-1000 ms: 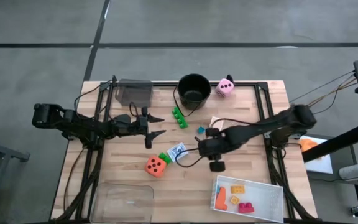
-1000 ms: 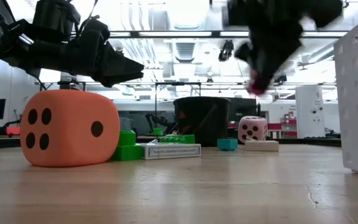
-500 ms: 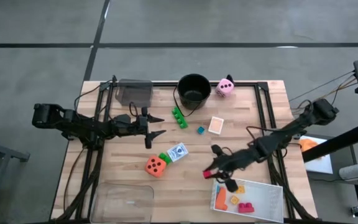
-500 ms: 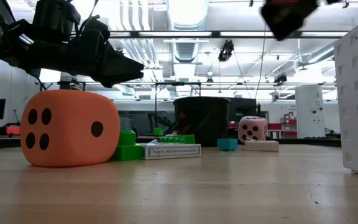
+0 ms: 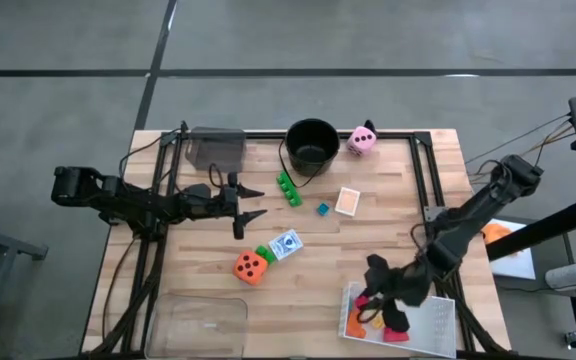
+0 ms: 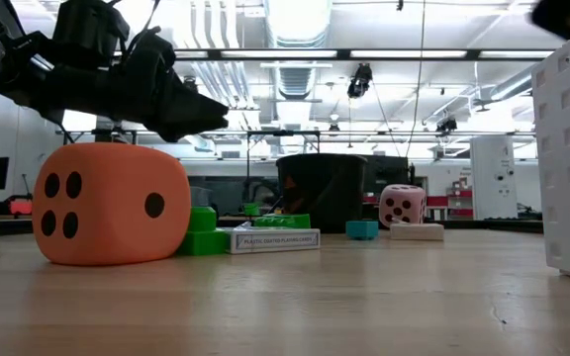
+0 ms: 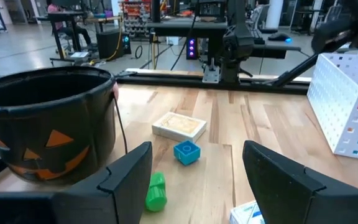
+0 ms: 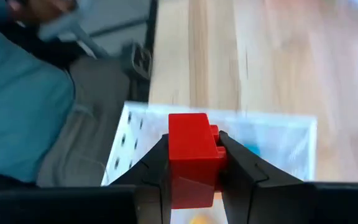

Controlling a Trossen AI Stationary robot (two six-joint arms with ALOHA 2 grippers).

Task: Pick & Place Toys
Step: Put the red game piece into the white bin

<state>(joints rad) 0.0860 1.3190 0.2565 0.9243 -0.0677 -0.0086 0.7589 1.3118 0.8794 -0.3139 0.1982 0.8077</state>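
My right gripper (image 5: 370,300) is shut on a red brick (image 8: 191,155) above the white tray (image 5: 438,322), which holds orange and red bricks. My left gripper (image 5: 253,201) is open and empty, hovering over the table's left middle. An orange die (image 5: 250,266) rests on the table with a green brick (image 5: 266,253) and a card pack (image 5: 286,244) beside it. A green brick row (image 5: 288,188), a small blue brick (image 5: 322,209), a card box (image 5: 348,201) and a pink die (image 5: 361,140) lie farther back. My right gripper pinches the red brick by two opposite sides (image 8: 173,163) between its two fingers. The fingers come from above, slanting down. The brick is lifted clear, over the white tray's (image 8: 272,134) far left part.
A black bucket (image 5: 311,143) stands at the far middle, with a dark clear container (image 5: 216,148) to its left. A clear tray (image 5: 206,322) sits at the near left. Bare wood lies between the orange die and the white tray.
My right gripper has carried the red brick from the table's middle toward the near right corner and now holds it over the white tray. The card box, earlier covered by the arm, now shows.
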